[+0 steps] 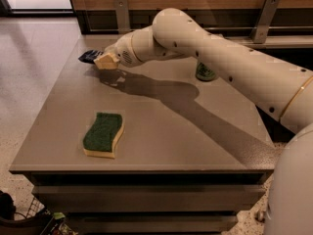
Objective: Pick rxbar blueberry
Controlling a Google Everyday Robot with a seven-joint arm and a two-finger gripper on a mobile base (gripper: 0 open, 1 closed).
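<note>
The rxbar blueberry [90, 56], a small flat dark navy bar, sticks out to the left from between my gripper's fingers at the far left of the grey table [161, 126]. My gripper [103, 60] is shut on the bar and holds it slightly above the tabletop. A shadow lies on the surface beneath it. My white arm [220, 58] reaches in from the right across the back of the table.
A green-and-yellow sponge [103, 134] lies flat near the table's front left. A green drink can [205, 73] stands at the back, partly hidden behind my arm. A wooden wall with metal brackets runs behind the table. Tiled floor lies to the left.
</note>
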